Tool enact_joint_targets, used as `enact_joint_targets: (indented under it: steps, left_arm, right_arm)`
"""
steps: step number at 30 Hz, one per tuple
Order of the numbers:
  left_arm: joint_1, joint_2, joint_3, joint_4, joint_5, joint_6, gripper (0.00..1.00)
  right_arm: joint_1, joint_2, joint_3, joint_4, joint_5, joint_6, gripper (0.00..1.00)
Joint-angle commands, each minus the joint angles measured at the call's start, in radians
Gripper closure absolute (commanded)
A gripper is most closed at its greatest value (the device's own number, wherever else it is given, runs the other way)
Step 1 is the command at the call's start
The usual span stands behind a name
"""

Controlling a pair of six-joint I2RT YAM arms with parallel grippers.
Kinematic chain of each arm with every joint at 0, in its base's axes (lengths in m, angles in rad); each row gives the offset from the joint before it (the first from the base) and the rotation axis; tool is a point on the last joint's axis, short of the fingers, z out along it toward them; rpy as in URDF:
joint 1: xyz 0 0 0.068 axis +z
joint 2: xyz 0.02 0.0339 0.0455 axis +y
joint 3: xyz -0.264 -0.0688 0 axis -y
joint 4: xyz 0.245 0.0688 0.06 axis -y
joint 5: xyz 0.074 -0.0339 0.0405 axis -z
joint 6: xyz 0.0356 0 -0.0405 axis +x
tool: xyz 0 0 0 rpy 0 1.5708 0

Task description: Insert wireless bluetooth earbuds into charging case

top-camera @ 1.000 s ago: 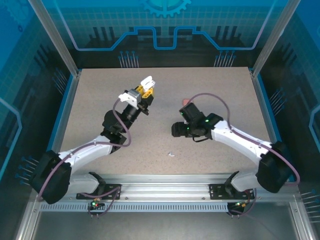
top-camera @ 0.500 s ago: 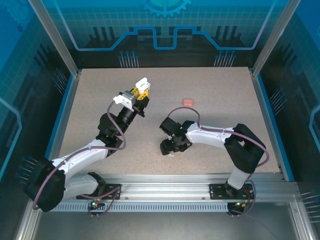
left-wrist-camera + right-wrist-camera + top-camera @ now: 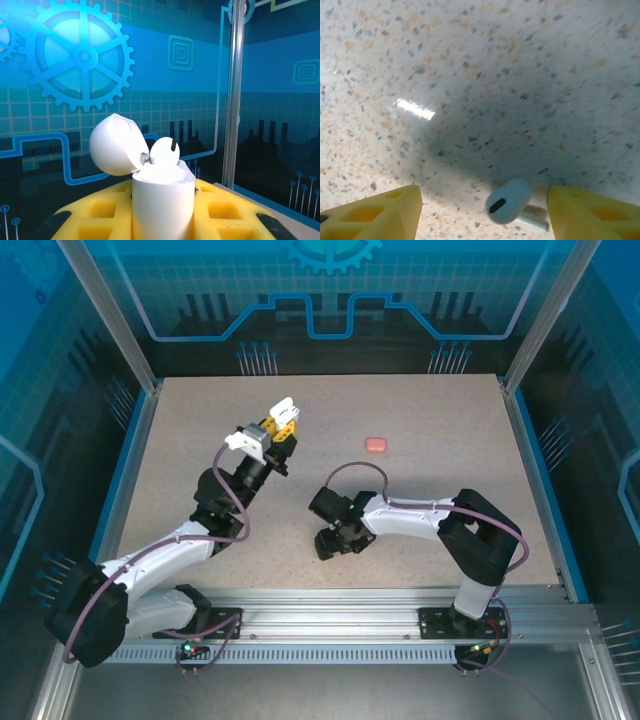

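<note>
Pinching the white case (image 3: pixel 162 200) upright, lid (image 3: pixel 114 145) open and one earbud (image 3: pixel 164 151) seated inside, the left gripper (image 3: pixel 283 422) is poised above the counter (image 3: pixel 450 420). The right gripper (image 3: pixel 328 545) sits low, fingers (image 3: pixel 375 215) spread either side of a second earbud (image 3: pixel 508 201) lying on the counter. A pink case (image 3: pixel 376 444) lies well apart.

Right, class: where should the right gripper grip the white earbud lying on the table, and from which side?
Probably the rounded head of the earbud, from above, fingers either side: it lies flat, its thin stem low against the table.
</note>
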Motion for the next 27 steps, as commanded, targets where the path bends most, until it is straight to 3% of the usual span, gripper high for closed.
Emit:
enact_joint_targets:
  steps: [1,7,15,21,27]
  left_arm:
    - [0.007,-0.025,-0.007,0.026,-0.018,-0.004,1.0]
    - [0.008,-0.025,-0.007,0.031,-0.017,-0.009,1.0]
    - [0.008,-0.022,-0.009,0.035,-0.012,-0.013,1.0]
    - [0.013,-0.024,-0.009,0.035,-0.012,-0.012,1.0]
    - [0.014,-0.024,-0.009,0.035,-0.012,-0.013,1.0]
  right_arm:
    - [0.034,-0.014,-0.006,-0.038,-0.026,0.045,0.32]
    - [0.046,-0.031,0.005,-0.065,-0.031,0.055,0.33]
    - [0.044,-0.091,0.071,-0.168,0.13,0.113,0.3]
    - [0.007,-0.04,0.113,-0.181,0.079,-0.001,0.35]
    - [-0.002,0.023,0.145,-0.216,0.068,-0.017,0.38]
